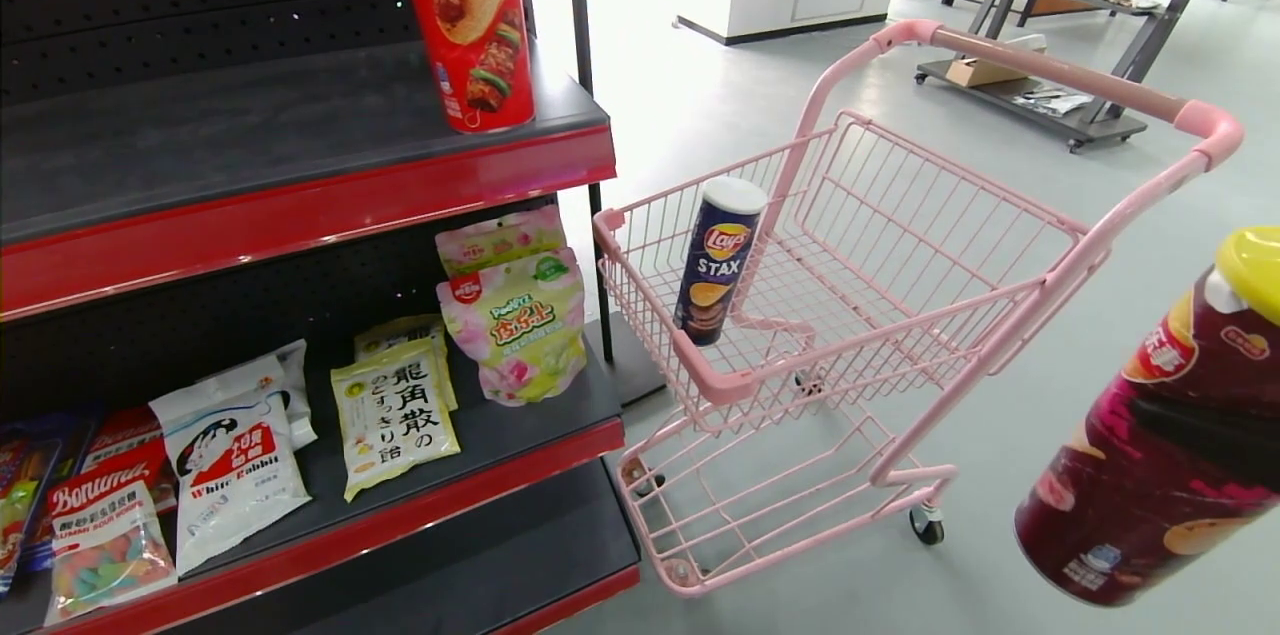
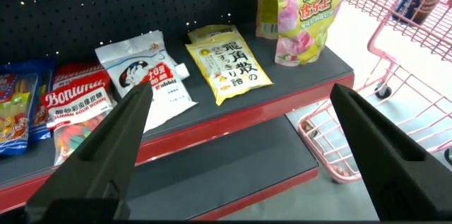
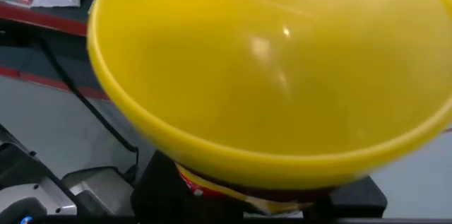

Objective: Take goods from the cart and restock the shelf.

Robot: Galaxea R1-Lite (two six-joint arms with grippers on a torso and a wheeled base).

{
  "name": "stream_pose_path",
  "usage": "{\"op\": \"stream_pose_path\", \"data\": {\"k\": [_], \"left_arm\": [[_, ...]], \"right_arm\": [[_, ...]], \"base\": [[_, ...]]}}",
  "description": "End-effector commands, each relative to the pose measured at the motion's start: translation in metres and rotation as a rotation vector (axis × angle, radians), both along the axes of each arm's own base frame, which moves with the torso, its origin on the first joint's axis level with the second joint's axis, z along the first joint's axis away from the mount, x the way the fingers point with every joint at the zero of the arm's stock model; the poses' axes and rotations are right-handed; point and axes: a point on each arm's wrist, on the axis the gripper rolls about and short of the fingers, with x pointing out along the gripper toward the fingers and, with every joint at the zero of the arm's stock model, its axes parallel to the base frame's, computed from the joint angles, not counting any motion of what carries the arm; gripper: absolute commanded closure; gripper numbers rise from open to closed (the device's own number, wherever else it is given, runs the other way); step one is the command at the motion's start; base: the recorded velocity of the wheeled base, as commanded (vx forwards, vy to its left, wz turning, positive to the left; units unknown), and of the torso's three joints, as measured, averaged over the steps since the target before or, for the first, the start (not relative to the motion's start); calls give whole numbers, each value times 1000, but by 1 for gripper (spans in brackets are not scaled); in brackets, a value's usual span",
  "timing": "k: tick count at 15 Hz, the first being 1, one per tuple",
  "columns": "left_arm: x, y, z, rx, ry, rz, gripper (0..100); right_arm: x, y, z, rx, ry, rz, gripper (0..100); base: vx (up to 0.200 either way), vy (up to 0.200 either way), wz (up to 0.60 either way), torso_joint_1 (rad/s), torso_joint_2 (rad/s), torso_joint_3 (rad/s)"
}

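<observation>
Glossy maroon can (image 1: pixel 1150 475), yellow plastic lid (image 3: pixel 268 75), seemingly gripped, pink wire cart (image 1: pixel 720 383)

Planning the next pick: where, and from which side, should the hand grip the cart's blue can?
Likely around the blue can just under its white lid, from above: it stands tilted, lid up, and the cart walls block its sides.

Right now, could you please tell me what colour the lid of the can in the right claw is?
Yellow lid, best seen in the right wrist view.
</observation>
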Motion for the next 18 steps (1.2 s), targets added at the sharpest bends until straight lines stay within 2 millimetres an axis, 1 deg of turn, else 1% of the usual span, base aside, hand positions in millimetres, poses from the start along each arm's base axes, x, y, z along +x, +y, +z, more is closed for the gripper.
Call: {"op": "stream_pose_path", "data": {"k": [1, 3, 4, 7, 8, 11, 14, 18], "left_arm": [[0, 0, 0, 0, 1, 1, 0], [0, 0, 0, 0, 1, 1, 0], [0, 0, 0, 0, 1, -1, 0], [0, 0, 0, 0, 1, 1, 0], [0, 0, 0, 0, 1, -1, 0], [0, 0, 0, 0, 1, -1, 0], [0, 0, 0, 0, 1, -1, 0], [0, 0, 0, 0, 1, -2, 0]], "right_arm": [[21, 12, 7, 17, 44, 62, 100], [43, 23, 7, 9, 88, 76, 100], [48, 26, 7, 10, 85, 79, 100], [75, 40, 6, 41, 55, 136, 100], [80, 44, 7, 40, 58, 139, 100], [86, 51, 14, 45, 44, 159, 100], [84, 54, 20, 53, 26, 178, 100], [83, 53, 18, 45, 30, 168, 100]], "base": [[0, 0, 0, 0, 0, 0], [0, 0, 0, 37, -202, -163], [0, 0, 0, 76, -369, -295], [0, 0, 0, 110, -455, -347], [0, 0, 0, 144, -491, -364], [0, 0, 0, 155, -517, -367], [0, 0, 0, 181, -554, -377], [0, 0, 0, 205, -593, -378]]}}
